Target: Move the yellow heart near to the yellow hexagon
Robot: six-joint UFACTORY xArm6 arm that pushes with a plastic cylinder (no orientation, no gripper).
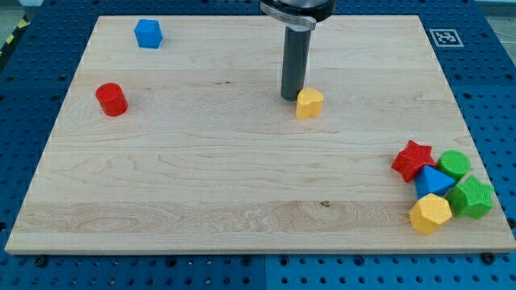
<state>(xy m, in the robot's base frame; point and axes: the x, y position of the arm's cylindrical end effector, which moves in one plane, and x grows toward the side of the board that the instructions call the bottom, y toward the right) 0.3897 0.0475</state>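
Wood-grain board was seen lying on a blue perforated table, filling most of the view. A dark rod was seen coming down from the view's top, and my tip was placed on the board just beside the yellow heart, at its upper-left edge; whether the two were touching could not be told. No jaws were carried by the rod, so nothing was clenched, released or grasped.

The yellow heart was found a little above and to the right of the board's middle. The yellow hexagon was found well apart from it, near the board's bottom right corner, at the lower edge of a tight cluster. In that cluster a red star was set at the upper left, a blue triangular block just below it, a green cylinder at the upper right, and a second green block just right of the hexagon.

A red cylinder was seen alone toward the view's left, and a blue block near the top left corner. A black-and-white marker was fixed at the top right corner.
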